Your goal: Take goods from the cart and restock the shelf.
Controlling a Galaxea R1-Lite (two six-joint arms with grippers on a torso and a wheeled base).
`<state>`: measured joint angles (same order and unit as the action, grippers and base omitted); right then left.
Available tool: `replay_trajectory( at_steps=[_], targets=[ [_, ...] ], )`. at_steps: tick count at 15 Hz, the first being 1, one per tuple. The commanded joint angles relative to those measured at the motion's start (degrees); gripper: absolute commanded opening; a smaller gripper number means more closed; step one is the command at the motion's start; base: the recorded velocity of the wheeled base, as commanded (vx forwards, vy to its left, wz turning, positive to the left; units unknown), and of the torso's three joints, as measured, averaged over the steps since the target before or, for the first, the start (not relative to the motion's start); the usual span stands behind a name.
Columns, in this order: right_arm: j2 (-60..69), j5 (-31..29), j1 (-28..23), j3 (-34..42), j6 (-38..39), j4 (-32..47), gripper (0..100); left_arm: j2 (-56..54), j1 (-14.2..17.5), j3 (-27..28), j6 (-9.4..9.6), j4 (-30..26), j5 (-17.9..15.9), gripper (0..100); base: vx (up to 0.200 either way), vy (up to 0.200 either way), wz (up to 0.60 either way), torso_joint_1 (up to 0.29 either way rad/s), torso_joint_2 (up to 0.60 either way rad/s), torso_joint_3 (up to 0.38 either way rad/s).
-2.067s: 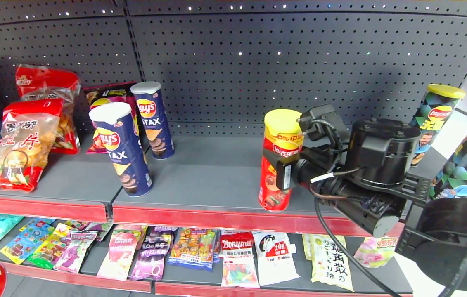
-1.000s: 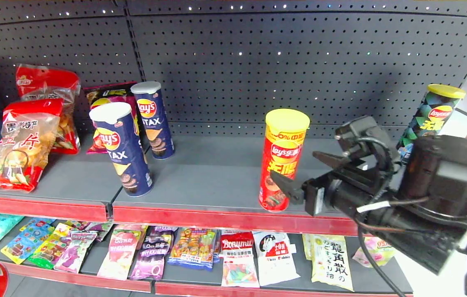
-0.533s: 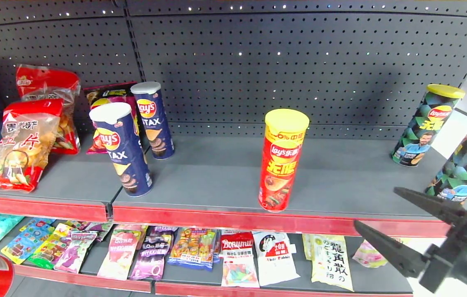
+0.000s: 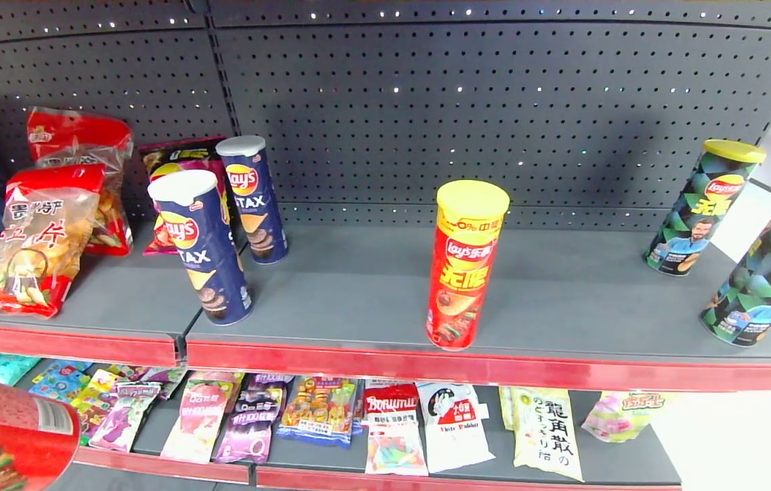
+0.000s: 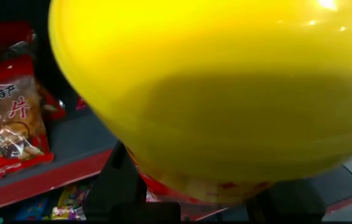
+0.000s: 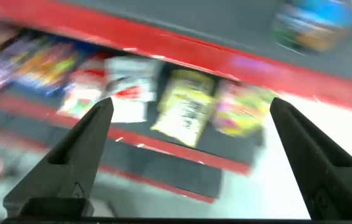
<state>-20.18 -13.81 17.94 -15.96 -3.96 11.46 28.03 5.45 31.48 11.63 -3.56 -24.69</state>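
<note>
While inside the left claw, red can (yellow-lidded)

This was a shop: a snack aisle of a grocery or convenience store. A dark grey metal display shelf stood against a perforated pegboard back panel and had red front edge strips, as retail shelving does. On it, packaged goods faced outward, grouped by kind:

- tall navy-blue cardboard crisp tubes with pale lids
- a red crisp tube with a yellow plastic lid
- green-patterned crisp tubes with yellow lids
- red-and-clear plastic bags of crisps

A second red tube of the same sort showed at the near left. On the lower grey tier lay rows of small colourful sweet packets, several alike side by side.
</note>
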Motion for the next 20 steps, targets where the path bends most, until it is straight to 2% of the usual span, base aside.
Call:
replay_trajectory(
  at_steps=[1, 2, 4, 7, 10, 14, 19, 20],
  targets=[
    [14.8, -3.3, -6.0, -1.0, 0.3, 7.8, 100, 4.2, 0.0, 1.1, -0.12, 0.3, -1.9, 0, 0.000, 0.000, 0.00, 0.000, 0.00, 0.000],
    [14.6, -5.2, -6.0, -1.0, 0.3, 7.9, 100, 5.5, 0.0, 2.3, -0.91, 0.3, -4.0, 0, 0.000, 0.000, 0.00, 0.000, 0.00, 0.000],
    [14.6, -5.7, -6.1, 0.8, 0.5, 7.8, 100, 8.4, 0.0, 3.8, -1.17, 0.4, -6.2, 0, 0.000, 0.000, 0.00, 0.000, 0.00, 0.000],
    [14.6, -10.4, -6.1, 4.4, 1.5, 7.5, 100, 11.0, 0.0, 4.7, -2.23, 1.0, -6.8, 0, 0.000, 0.000, 0.00, 0.000, 0.00, 0.000],
    [14.6, -11.0, -6.1, 7.9, 1.3, 3.0, 100, 13.2, 0.0, 4.9, -2.40, 3.6, -7.6, 0, 0.000, 0.000, 0.00, 0.000, 0.00, 0.000],
    [14.6, -10.9, -6.1, 8.0, 1.6, 2.5, 100, 15.8, 0.0, 5.7, -2.40, 6.6, -7.7, 0, 0.000, 0.000, -0.60, 0.004, 0.00, 0.002],
    [14.6, -10.8, -6.1, 8.1, 1.7, 2.5, 100, 16.0, 0.0, 5.7, -2.40, 6.7, -8.6, 0, 0.000, 0.000, -0.60, 0.003, 0.00, 0.004],
    [14.6, -10.7, -6.0, 8.1, 1.7, 2.4, 100, 16.5, 0.0, 5.9, -2.40, 6.7, -8.4, 0, 0.000, 0.000, 0.00, 0.000, 0.00, 0.000]
  ],
)
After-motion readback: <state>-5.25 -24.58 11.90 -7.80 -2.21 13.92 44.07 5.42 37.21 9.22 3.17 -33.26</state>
